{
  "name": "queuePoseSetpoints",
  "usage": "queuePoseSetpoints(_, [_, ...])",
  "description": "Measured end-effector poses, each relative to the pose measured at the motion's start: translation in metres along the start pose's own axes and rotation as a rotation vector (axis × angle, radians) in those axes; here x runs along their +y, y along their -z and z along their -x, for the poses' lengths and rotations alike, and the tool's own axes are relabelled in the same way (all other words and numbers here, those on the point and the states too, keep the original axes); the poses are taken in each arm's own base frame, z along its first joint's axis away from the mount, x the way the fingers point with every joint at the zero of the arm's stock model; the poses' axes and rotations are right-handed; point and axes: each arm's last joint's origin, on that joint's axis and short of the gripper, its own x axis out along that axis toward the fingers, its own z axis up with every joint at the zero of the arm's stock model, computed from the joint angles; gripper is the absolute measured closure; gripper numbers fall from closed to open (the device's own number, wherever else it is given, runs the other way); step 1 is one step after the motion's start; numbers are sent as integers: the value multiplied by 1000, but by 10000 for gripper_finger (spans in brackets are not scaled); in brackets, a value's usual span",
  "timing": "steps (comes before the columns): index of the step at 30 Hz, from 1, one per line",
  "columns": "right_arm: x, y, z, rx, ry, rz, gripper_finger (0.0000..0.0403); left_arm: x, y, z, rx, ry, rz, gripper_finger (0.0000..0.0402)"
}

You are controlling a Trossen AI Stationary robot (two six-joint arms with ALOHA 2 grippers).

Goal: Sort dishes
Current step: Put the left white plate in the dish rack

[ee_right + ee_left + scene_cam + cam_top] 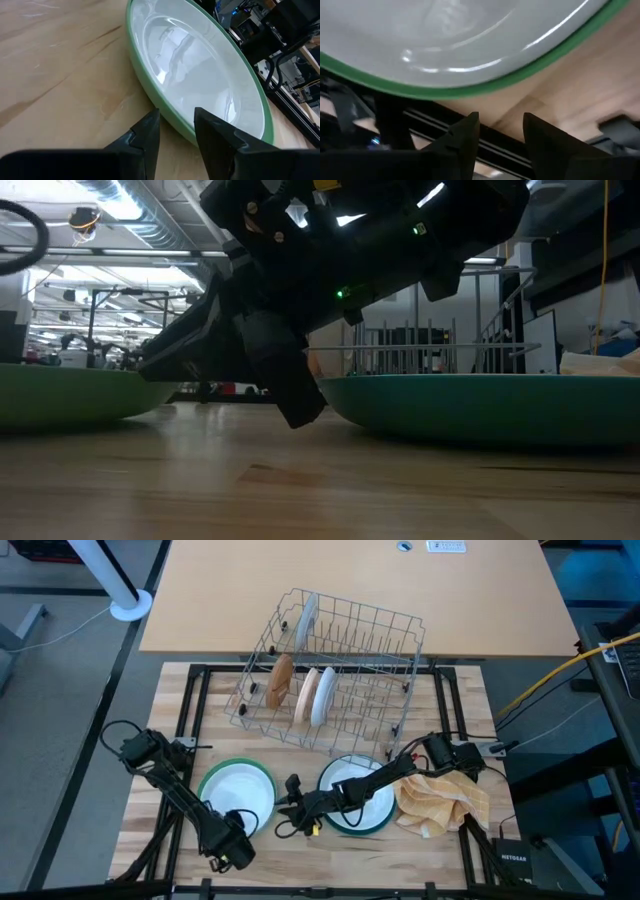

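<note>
Two large plates lie flat in the lower half of the overhead frame: a green-rimmed plate [237, 792] at lower left and a teal-rimmed plate [357, 794] at lower centre, beside a yellow checked cloth [443, 802]. Between them, the right gripper [287, 806] points at the green rim, fingers slightly parted, holding nothing. Below the green plate, the left gripper [236, 848] is likewise parted and empty. Upper centre, a wire rack [330, 672] holds upright wooden and white plates [303, 690].

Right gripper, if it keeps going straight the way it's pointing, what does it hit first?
Probably the green-rimmed plate: the right gripper, open and empty, points at its near rim, a short way off.
</note>
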Motion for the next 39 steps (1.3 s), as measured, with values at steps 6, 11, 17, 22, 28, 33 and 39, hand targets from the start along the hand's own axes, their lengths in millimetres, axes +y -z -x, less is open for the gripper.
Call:
queuePoseSetpoints(6, [0, 0, 0, 0, 1, 0, 276, 2, 7, 29, -190, 81, 75, 259])
queuePoseSetpoints(11, [0, 0, 0, 0, 1, 0, 276, 10, 10, 47, -391, 109, 103, 259])
queuePoseSetpoints(17, [0, 0, 0, 2, 5, 0, 276, 11, 8, 46, -469, 71, 20, 259])
queuePoseSetpoints(22, [0, 0, 0, 3, 7, 0, 276, 7, 7, 29, -456, 80, -67, 259])
queuePoseSetpoints(28, [0, 0, 0, 3, 7, 0, 276, 1, 12, 15, -449, 101, -174, 259])
queuePoseSetpoints(33, [0, 0, 0, 4, 7, 0, 276, 1, 17, 11, -447, 96, -157, 259])
queuePoseSetpoints(39, [0, 0, 0, 4, 7, 0, 276, 1, 19, 10, -447, 100, -141, 259])
